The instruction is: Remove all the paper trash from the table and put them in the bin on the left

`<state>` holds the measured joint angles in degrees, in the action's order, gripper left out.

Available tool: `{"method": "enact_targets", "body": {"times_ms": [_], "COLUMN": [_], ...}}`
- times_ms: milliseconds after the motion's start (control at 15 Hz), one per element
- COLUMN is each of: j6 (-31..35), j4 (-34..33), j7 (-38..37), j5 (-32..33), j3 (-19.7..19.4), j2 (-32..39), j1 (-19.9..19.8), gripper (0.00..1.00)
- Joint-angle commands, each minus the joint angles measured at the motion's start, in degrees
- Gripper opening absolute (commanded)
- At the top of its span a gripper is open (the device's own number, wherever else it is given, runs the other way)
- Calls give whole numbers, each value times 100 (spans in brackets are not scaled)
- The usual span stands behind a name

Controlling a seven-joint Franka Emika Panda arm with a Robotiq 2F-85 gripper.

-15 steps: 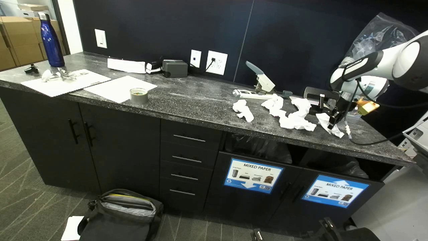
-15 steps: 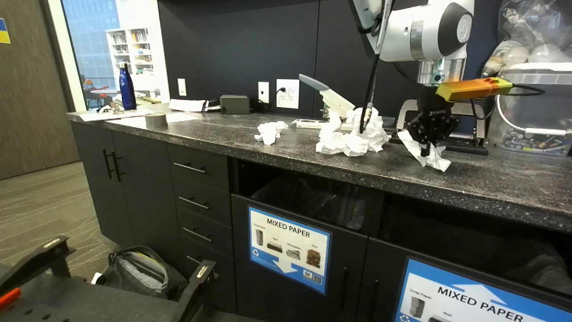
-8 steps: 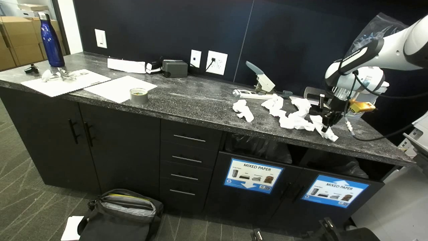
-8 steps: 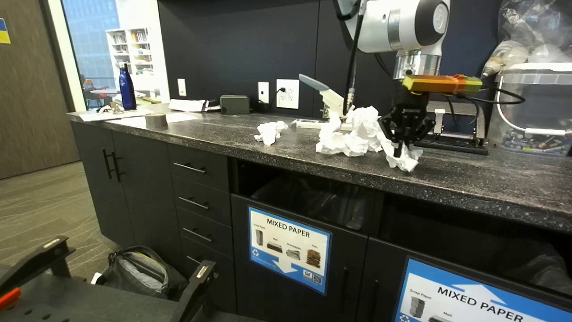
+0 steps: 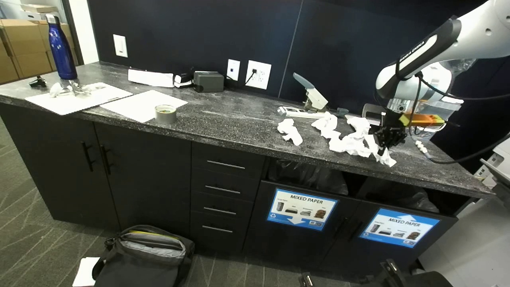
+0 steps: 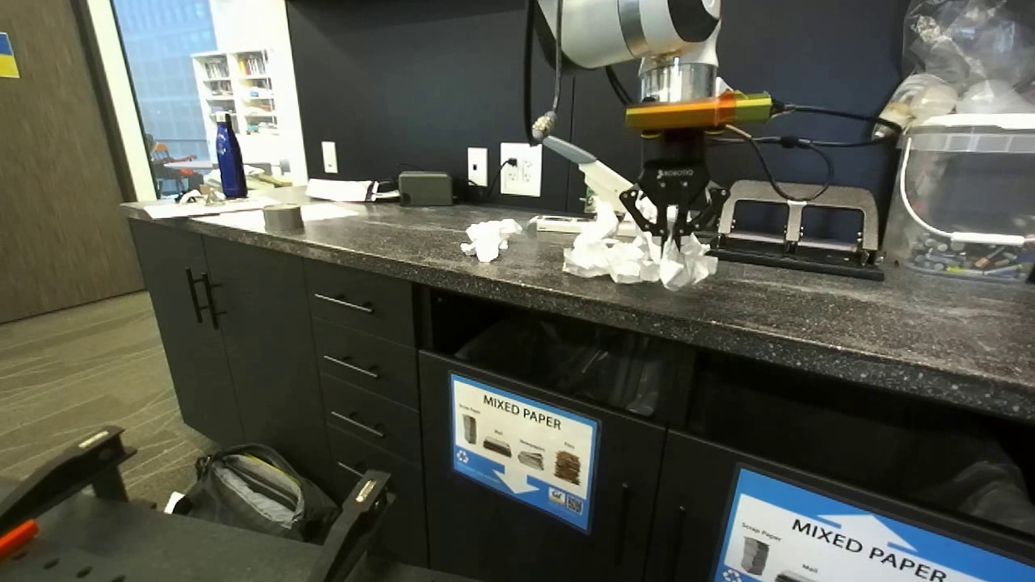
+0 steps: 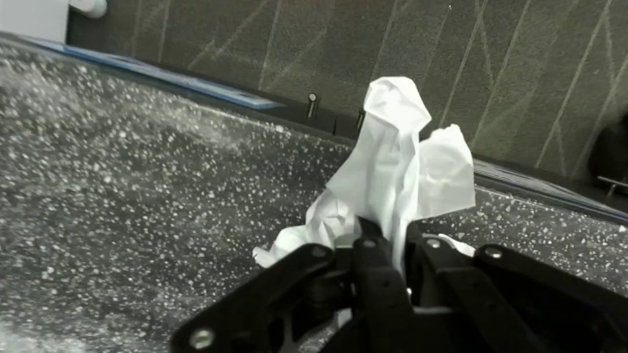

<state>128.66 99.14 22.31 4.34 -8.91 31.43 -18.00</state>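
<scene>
Claw (image 7: 391, 226) pinched down to a narrow gap, a crumpled white paper scrap (image 7: 390, 162) caught between the fingers, its creased tail poking out ahead.

Change over the last second: I have carried the scrap along the tabletop (image 5: 239, 115), leftward in both exterior views, right up to the other trash. The near wad (image 5: 348, 144) has slid slightly the same way; I take that as a nudge from my load. Whether the scrap's tail drags on the stone, I can't tell. The lone wad (image 5: 290, 132) lies well apart, unmoved.

Bound for: left-hand MIXED PAPER bin (image 5: 299, 237), dark slot below the tabletop's front edge.

Reading: grasp made, transport begun, this scrap not yet binned. Next calls for a lift, then out past the edge and down. Risk: scrap tangling with its neighbours, or the edge stripping it from me.
</scene>
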Motion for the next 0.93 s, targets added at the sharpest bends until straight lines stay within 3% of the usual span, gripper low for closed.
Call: {"method": "enact_targets", "body": {"times_ms": [0,133,333,667,867], "j6": [473,446,499,1400,2301], "j4": [1395,1981,2903,4098,4812], "j7": [-1390,-2225,-2394,-1894,-1527], "j5": [684,1133,1200,790,834], "j3": [-468,-618,-392,-6,38], "j2": [-1092,-1444,-1870,-2094,-2172], "j1": [481,759,874,900,824], "gripper": [11,12,11,11,13]}}
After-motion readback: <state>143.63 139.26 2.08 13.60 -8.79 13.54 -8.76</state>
